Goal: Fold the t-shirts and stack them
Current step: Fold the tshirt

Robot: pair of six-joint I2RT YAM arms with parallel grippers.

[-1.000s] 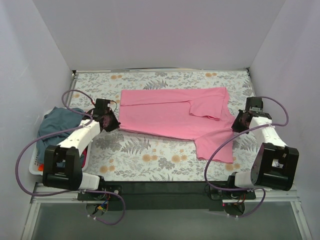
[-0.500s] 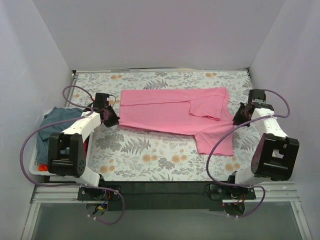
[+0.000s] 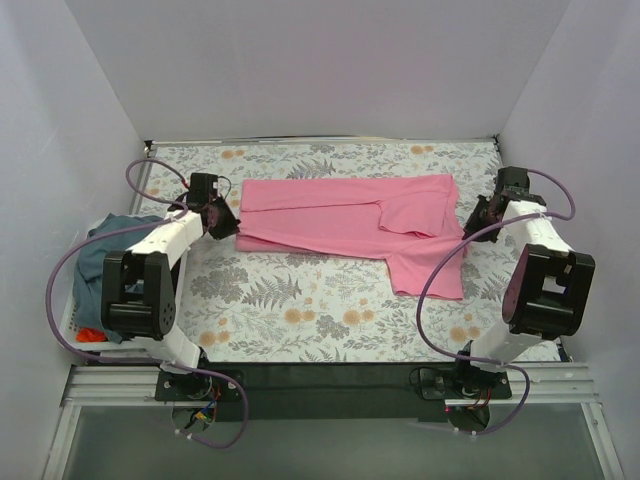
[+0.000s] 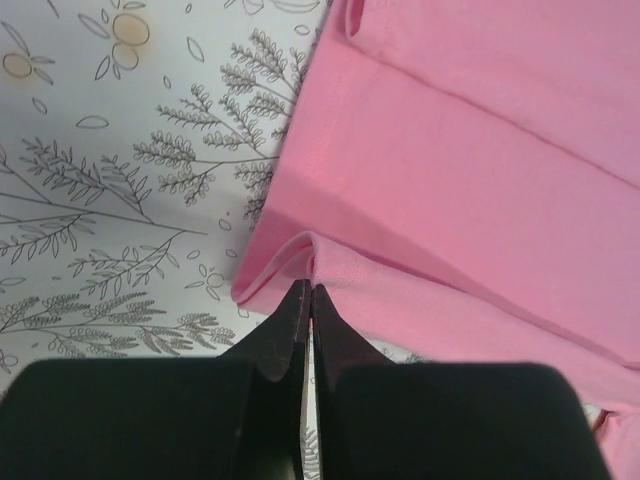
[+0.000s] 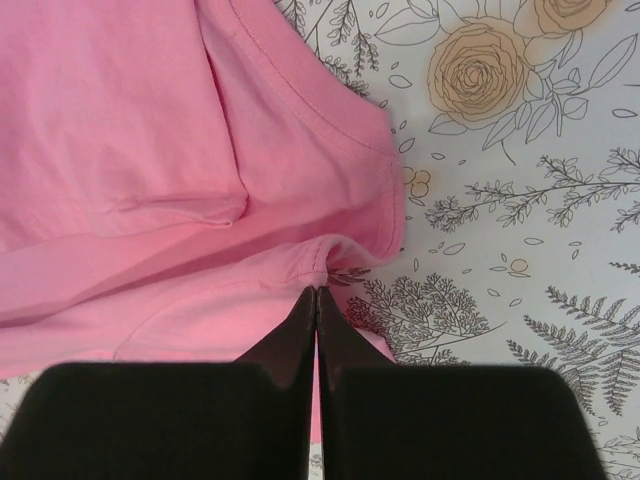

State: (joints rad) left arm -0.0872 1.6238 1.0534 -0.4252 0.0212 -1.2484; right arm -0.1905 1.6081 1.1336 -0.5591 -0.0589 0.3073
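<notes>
At the left and right ends of the pink t-shirt (image 3: 340, 222), your tools grip the cloth to finish a fold.
The shirt lies partly folded on the tabletop (image 3: 300, 310). Your left tool (image 4: 308, 292) and right tool (image 5: 317, 292) are each closed tight on a small ridge at its edge, with both arms reaching forward and the wrists low. Next, I judge, you must release both ends onto the shirt.

Counter (image 3: 300, 310) covered in a grey fern-and-flower print; white plastic laundry basket (image 3: 68, 322) at its left edge; plain white walls (image 3: 320, 70) on three sides.
</notes>
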